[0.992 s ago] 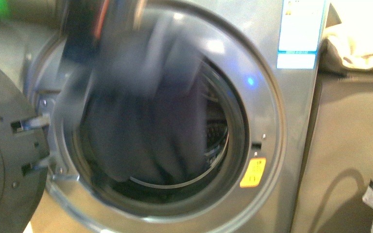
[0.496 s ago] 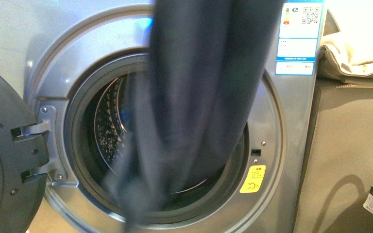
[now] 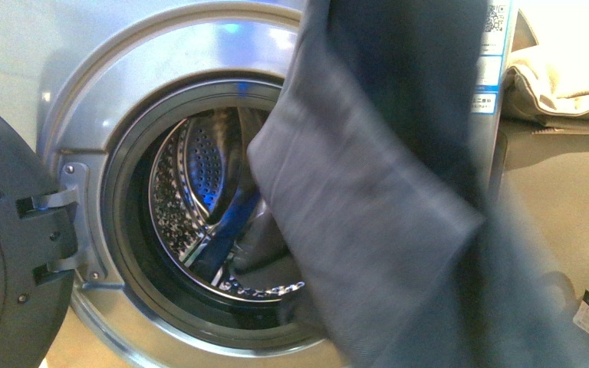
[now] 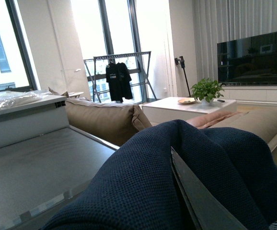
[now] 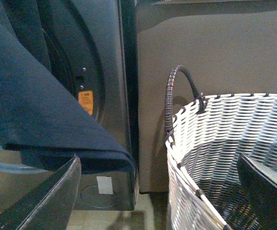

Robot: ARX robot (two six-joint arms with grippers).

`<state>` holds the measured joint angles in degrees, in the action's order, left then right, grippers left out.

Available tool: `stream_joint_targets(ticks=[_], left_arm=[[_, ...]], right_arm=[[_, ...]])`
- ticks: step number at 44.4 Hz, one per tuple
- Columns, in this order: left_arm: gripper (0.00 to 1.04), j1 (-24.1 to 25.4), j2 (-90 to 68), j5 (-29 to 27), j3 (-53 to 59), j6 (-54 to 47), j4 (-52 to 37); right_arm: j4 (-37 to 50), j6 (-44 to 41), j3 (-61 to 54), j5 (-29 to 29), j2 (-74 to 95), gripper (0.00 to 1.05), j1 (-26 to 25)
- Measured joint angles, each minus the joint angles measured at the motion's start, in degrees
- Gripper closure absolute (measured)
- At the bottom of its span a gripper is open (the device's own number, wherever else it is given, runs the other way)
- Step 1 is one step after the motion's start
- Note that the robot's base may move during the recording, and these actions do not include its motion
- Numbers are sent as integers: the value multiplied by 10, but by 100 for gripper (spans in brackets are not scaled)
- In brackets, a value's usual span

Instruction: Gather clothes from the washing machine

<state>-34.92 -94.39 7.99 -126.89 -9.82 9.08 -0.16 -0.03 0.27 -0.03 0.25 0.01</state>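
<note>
- The clothes, one dark navy, plain, soft-fabric garment, hang in the air in front of the silver-grey front-loading washing machine. They cover the right part of its round opening.
- The left fingers are clenched on the garment. Its waffle-textured cloth bunches over and around the one grey finger that shows, and the rest drops away below them.
- The right fingers are released, spread wide with nothing between them. They sit above the white-and-grey woven basket, and the garment's lower fold hangs just beside one of them.
- Progress, as I judge it: the garment is lifted and mostly clear of the perforated steel drum, with the black-rimmed door swung open. A dark strip lies low in the drum, and I cannot tell whether it is this garment's tail or another piece.
- Left to do: draw the cloth fully clear and lower it into the basket.
- Long axis: roughly vertical. The top runs up out of the front view towards the left fingers, and the bottom slants down towards the basket side.
</note>
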Motion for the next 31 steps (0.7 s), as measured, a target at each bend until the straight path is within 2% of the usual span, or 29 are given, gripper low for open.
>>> stream_joint_targets(ticks=[23, 29, 31], left_arm=[[98, 0, -4, 0, 0, 0, 1], [98, 0, -4, 0, 0, 0, 1], [98, 0, -4, 0, 0, 0, 1]], right_arm=[[1, 3, 0, -4, 0, 8, -1], [209, 148, 0, -267, 77, 8, -102], [283, 184, 4, -310, 133, 8, -117]])
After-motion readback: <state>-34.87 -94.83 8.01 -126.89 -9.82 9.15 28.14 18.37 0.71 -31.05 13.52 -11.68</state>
